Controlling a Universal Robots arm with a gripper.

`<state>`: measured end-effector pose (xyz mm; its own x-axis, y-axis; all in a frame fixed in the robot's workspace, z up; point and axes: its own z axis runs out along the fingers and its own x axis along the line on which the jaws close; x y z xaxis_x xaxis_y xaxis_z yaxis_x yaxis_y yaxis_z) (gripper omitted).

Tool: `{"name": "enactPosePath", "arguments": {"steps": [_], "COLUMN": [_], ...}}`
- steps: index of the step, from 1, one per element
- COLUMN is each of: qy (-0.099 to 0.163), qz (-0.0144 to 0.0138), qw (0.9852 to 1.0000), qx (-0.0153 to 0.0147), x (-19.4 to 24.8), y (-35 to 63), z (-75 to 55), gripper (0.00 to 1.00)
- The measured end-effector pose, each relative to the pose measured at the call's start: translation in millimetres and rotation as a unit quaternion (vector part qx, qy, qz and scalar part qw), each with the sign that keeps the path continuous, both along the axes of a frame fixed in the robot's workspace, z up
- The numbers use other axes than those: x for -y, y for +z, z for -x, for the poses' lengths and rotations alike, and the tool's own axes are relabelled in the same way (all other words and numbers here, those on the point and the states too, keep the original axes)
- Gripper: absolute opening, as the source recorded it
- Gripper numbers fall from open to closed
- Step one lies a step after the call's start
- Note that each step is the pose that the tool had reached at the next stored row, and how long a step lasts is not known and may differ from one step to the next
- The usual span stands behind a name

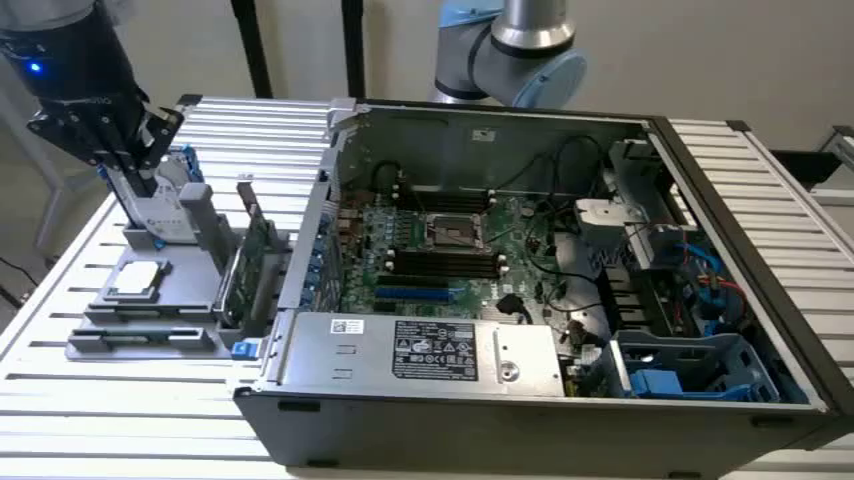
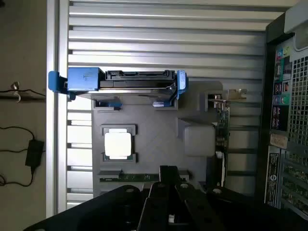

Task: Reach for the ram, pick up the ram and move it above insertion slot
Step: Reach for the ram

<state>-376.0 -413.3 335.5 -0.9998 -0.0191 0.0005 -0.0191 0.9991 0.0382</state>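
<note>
Wrist view has the ram [image 2: 127, 177] as a thin green strip with small dark parts along it, set in a groove at the edge of the grey tray [image 2: 154, 139], just beside the square processor [image 2: 118, 144]. One end of the strip runs under the black pincer [image 2: 168, 174], which hides it, so its full length cannot be read, nor can I tell whether the pincer touches it. Whether the pincer is apart or together cannot be told either. Exterior view puts the pincer above the tray, in line with the upright hard drive [image 1: 163, 205] in its blue frame; at the tray's near edge the ram's groove reads as a dark line, its colour hard to make out. That view also takes in the green card [image 1: 256, 262] standing at the tray's side, the open case [image 1: 400, 430] next to it, and the slatted tabletop [image 1: 80, 410] under all of them.
</note>
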Motion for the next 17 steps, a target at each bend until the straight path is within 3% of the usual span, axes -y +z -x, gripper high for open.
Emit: {"name": "enactPosePath", "arguments": {"steps": [14,17], "qy": [0.0,0.0], "qz": [0.0001,0.0], "qw": [1.0,1.0], "qx": [-0.0001,-0.0001], "x": [0.3,5.7], "y": [0.1,0.0], "z": [0.0,0.1], "gripper": [0.11,0.11]}}
